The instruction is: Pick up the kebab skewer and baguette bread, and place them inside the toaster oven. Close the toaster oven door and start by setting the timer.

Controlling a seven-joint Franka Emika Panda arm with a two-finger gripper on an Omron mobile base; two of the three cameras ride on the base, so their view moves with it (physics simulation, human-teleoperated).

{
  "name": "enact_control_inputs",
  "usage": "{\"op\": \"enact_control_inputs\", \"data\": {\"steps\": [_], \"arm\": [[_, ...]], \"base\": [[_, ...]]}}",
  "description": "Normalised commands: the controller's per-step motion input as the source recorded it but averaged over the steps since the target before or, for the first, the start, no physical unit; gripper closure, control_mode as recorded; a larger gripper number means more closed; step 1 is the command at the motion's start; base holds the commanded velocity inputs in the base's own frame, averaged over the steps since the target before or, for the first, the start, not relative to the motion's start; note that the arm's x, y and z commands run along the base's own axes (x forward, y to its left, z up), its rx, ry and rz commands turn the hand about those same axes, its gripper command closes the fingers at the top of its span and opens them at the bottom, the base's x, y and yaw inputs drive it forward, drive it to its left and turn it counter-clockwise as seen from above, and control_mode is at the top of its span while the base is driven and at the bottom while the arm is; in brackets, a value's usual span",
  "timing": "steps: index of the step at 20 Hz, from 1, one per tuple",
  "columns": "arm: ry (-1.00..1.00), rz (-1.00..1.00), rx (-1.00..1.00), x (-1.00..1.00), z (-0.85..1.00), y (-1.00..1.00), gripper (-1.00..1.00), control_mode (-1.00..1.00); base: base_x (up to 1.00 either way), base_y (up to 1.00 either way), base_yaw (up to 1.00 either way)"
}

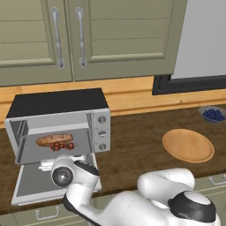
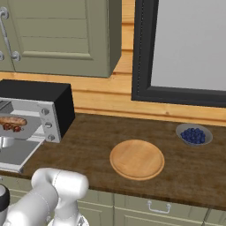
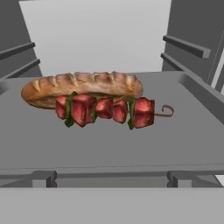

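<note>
Lying inside: one baguette bread (image 3: pixel 82 87), one kebab skewer (image 3: pixel 107 110).

The dark wooden counter (image 1: pixel 132 145) carries the toaster oven (image 1: pixel 59 126) at its left end, a round wooden board (image 1: pixel 188 145) mid-counter, and a bowl of blueberries (image 1: pixel 213 114) near the back edge.

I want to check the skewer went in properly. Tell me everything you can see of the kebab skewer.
The kebab skewer is a thin brown stick with a curled end, threaded with red meat chunks and green slivers. It lies flat inside the open toaster oven, along the front of the baguette bread and seemingly against it. Nothing grips it.
</note>
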Motion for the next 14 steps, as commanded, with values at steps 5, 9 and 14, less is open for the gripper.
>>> {"op": "enact_control_inputs", "data": {"steps": [5, 9, 14], "arm": [[0.00, 0.00, 0.00, 0.08, 0.00, 0.00, -1.00, -1.00], [0.00, 0.00, 0.00, 0.12, 0.00, 0.00, -1.00, -1.00], [0.00, 0.00, 0.00, 0.20, 0.00, 0.00, -1.00, -1.00]], "base": [[0.00, 0.00, 0.00], [0.00, 0.00, 0.00], [0.00, 0.00, 0.00]]}}
